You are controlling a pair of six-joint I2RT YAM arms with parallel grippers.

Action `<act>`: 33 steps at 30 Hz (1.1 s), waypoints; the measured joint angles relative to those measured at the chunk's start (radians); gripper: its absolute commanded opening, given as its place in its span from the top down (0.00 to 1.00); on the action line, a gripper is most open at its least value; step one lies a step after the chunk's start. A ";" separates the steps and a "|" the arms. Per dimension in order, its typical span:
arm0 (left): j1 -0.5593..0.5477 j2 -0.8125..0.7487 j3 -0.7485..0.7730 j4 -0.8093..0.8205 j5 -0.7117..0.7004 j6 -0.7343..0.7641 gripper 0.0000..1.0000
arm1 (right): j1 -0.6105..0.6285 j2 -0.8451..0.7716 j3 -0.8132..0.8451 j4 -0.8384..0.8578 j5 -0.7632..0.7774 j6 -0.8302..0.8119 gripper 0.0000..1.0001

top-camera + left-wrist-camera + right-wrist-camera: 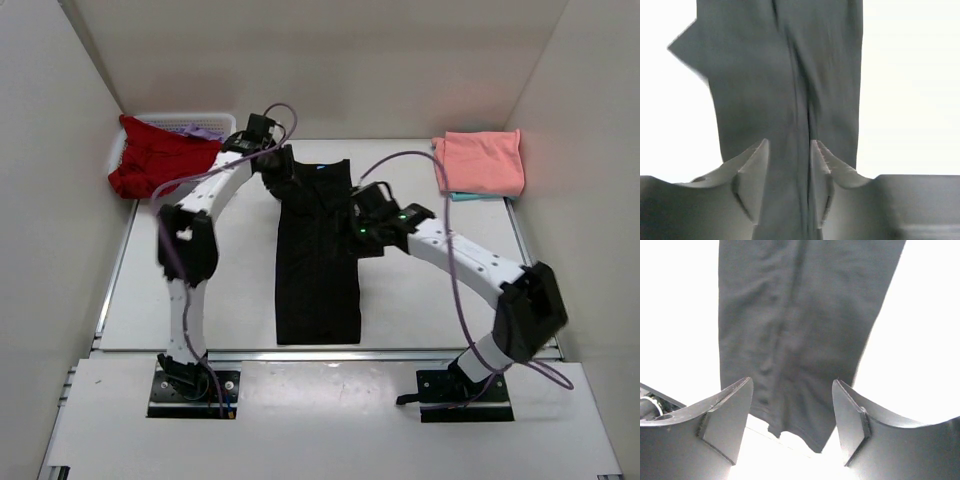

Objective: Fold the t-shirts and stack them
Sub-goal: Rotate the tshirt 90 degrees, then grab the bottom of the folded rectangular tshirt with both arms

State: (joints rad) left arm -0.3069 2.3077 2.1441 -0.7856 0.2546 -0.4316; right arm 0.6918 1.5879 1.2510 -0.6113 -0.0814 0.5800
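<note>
- Black t-shirt (pixel 318 270): lies mid-table, folded lengthwise into a long narrow strip. The cross folds look not yet done.
- Salmon-pink t-shirt (pixel 482 160): folded at the far right, likely the stacking spot.
- Red t-shirt (pixel 155 160): crumpled over the white basket (pixel 190 122) at the far left, unfolded.
- Left gripper (pixel 789 145): at the strip's far end, jaws partly open above the cloth. It does not pinch the cloth.
- Right gripper (pixel 792 382): at the strip's right edge, jaws wide apart, holding nothing.
- Hidden: a teal sliver (pixel 468 196) under the pink shirt is mostly covered and cannot be identified. The red cloth hides what is in the basket besides a purple cloth.
</note>
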 measured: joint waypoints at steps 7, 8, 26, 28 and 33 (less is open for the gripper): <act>-0.111 -0.881 -0.945 0.154 -0.001 0.017 0.47 | -0.084 -0.229 -0.243 -0.087 -0.007 -0.023 0.40; -0.124 -0.980 -1.054 0.156 -0.004 0.012 0.46 | -0.074 -0.243 -0.283 -0.095 -0.014 -0.018 0.40; -0.262 -1.374 -1.733 0.306 0.009 -0.216 0.46 | 0.109 -0.235 -0.603 0.100 -0.158 0.233 0.46; -0.273 -1.361 -1.739 0.321 0.015 -0.222 0.46 | 0.116 -0.220 -0.602 0.130 -0.174 0.252 0.47; -0.299 -1.285 -1.739 0.348 0.016 -0.216 0.61 | 0.146 -0.149 -0.557 0.167 -0.198 0.274 0.56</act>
State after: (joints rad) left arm -0.6060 1.0225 0.4049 -0.4381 0.2707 -0.6476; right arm 0.8383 1.4387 0.6945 -0.4438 -0.2790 0.8536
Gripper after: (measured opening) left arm 0.464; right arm 0.490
